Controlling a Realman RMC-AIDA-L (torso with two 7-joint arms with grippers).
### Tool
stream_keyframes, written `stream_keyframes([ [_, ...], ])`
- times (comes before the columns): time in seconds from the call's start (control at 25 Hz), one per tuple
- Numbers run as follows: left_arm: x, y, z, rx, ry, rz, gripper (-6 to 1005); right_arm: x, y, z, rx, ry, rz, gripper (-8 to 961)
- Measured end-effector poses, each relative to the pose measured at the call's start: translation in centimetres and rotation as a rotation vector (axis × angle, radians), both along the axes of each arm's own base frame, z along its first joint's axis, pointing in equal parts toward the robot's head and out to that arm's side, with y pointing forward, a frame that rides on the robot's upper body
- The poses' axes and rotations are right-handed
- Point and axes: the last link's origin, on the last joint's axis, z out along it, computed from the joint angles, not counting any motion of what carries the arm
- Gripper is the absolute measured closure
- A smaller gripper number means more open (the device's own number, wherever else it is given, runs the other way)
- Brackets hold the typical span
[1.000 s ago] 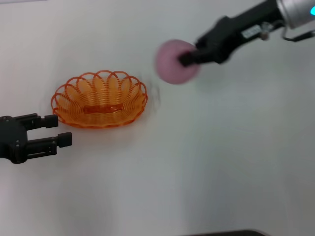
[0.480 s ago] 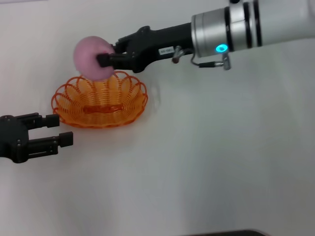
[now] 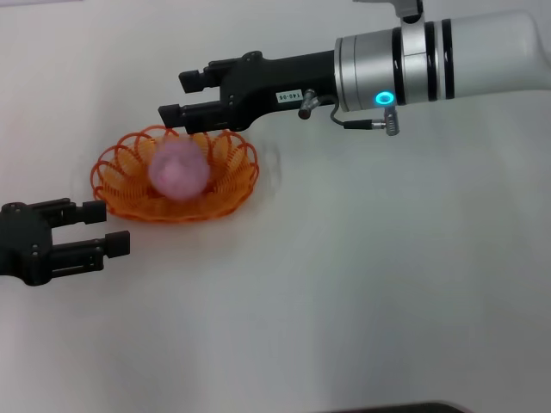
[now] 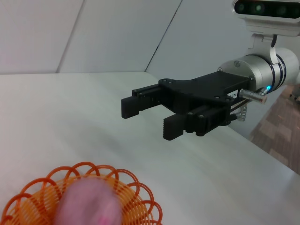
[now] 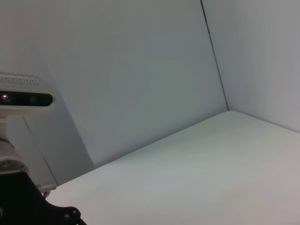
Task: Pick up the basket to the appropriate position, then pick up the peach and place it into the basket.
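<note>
The orange wire basket (image 3: 120,194) stands on the white table at the left. The pink peach (image 3: 179,170) is inside it, blurred. They also show in the left wrist view, the basket (image 4: 140,197) with the peach (image 4: 91,204) in it. My right gripper (image 3: 179,95) is open and empty, just above the basket's far rim; it also shows in the left wrist view (image 4: 145,115). My left gripper (image 3: 102,227) is open and empty on the near left side of the basket, close to its rim.
The white table (image 3: 362,284) stretches to the right and the front of the basket. A dark edge (image 3: 387,408) shows at the bottom of the head view.
My right gripper carried the peach leftward over the basket, then opened. The peach has dropped into the basket. My left gripper has not moved.
</note>
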Motion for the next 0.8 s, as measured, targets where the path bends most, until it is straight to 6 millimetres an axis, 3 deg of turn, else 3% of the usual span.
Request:
stream_keyframes([
  [0.12,0.0,0.0,0.0,0.002,0.0,0.001,263,0.2,-0.1,0.6,-0.003,0.023,-0.007,205],
  [0.28,0.0,0.0,0.1,0.008,-0.004,0.003,264,1.0,-1.1,3.4,-0.015,0.079,0.014,134],
  [0.44,-0.1,0.2,0.2,0.019,-0.001,0.006,264,3.5,-2.7,7.9,-0.02,0.075,0.002,64],
  [0.64,-0.1,0.3,0.3,0.025,0.002,0.005,264,7.7,-5.5,12.8,-0.057,0.017,-0.04,12],
  [0.68,-0.1,0.3,0.3,0.026,0.003,0.005,264,9.4,-6.6,14.1,-0.088,-0.029,-0.067,12],
  [0.8,-0.1,0.4,0.3,0.031,0.006,0.007,264,10.8,-7.3,14.8,-0.111,-0.079,-0.102,19],
])
